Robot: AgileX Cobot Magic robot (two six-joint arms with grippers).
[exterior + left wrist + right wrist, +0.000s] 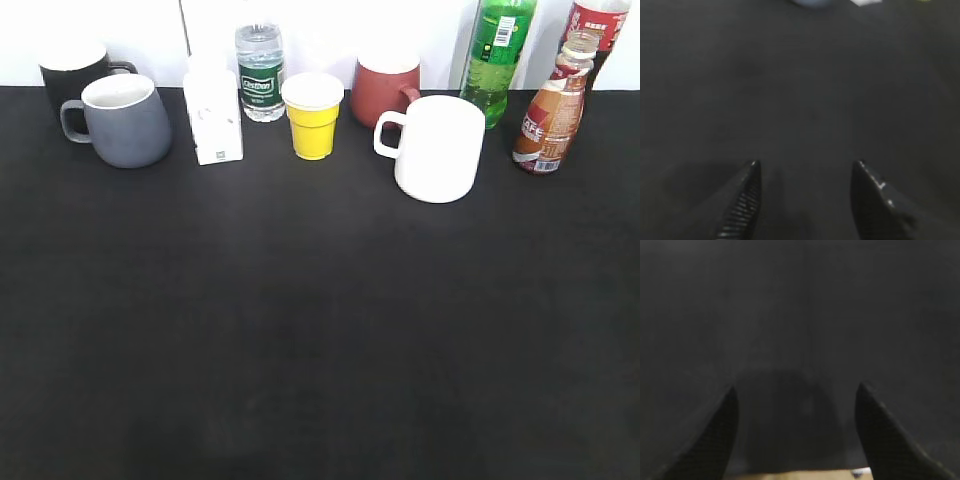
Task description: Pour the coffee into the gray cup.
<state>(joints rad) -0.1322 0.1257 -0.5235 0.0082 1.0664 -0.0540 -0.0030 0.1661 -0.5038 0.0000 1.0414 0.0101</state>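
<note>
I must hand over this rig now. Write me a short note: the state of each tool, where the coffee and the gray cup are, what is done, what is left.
Left tool: open, empty, above bare black table.
Right tool: open, empty, also above bare table.
Coffee bottle: upright at the far right of the back row, in front of the red-labelled bottle, beside the green bottle.
Gray cup: upright at the far left, in front of the black mug, handle to the left.
Done: nothing; neither is touched.
Left: grasp the coffee, bring it to the cup, pour. I cannot tell if the bottle is capped.
</note>
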